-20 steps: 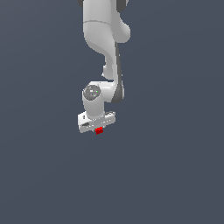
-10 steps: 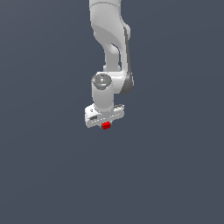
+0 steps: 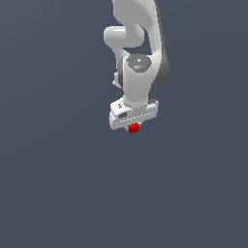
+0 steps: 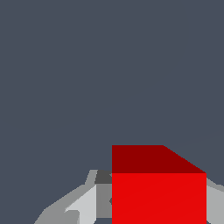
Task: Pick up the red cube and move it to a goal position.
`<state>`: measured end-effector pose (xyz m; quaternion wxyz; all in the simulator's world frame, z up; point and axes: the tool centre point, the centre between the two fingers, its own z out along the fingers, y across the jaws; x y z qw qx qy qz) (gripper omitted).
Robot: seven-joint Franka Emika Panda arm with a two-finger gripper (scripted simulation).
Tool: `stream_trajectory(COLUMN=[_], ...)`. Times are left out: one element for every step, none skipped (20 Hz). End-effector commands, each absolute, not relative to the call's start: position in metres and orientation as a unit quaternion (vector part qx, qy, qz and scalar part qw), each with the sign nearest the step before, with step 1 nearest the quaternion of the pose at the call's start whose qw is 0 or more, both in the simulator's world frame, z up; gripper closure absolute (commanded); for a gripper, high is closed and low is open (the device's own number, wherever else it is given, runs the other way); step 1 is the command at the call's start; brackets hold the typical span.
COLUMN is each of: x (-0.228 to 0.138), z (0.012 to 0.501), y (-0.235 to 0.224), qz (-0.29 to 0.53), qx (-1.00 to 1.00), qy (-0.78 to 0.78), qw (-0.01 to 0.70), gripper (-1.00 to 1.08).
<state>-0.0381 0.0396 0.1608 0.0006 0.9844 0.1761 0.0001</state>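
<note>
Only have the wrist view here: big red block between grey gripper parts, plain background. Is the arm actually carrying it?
Observer: In the exterior view, the small red cube sits right under the white gripper, with nothing visible beneath it.
Operator: Arm posture?
Observer: The white Panda arm comes down from the top edge, its gripper pointing downward.
Operator: Goal marker anywhere?
Observer: None visible in the exterior view, only flat grey-blue background.
</note>
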Motion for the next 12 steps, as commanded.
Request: stream_trajectory(x=[-0.039,-0.039,-0.038,-0.038,-0.038,-0.038,-0.038,-0.037,-0.037,-0.037,-0.037,-0.037], z=[0.179,0.185,0.191,0.195,0.200,0.203,0.206,0.209,0.210,0.212,0.213,0.213], y=[0.055,0.060,0.065,0.069,0.073,0.076,0.079,0.081,0.083,0.084,0.084,0.084], qz=[0.000,0.000,0.000,0.000,0.000,0.000,0.000,0.000,0.000,0.000,0.000,0.000], qx=[0.984,0.984,0.984,0.984,0.984,0.984,0.984,0.984,0.984,0.984,0.984,0.984], qy=[0.176,0.176,0.176,0.176,0.176,0.176,0.176,0.176,0.176,0.176,0.176,0.176], qw=[0.001,0.001,0.001,0.001,0.000,0.000,0.000,0.000,0.000,0.000,0.000,0.000], gripper=[1.08,1.08,1.08,1.08,1.08,1.08,1.08,1.08,1.08,1.08,1.08,1.08])
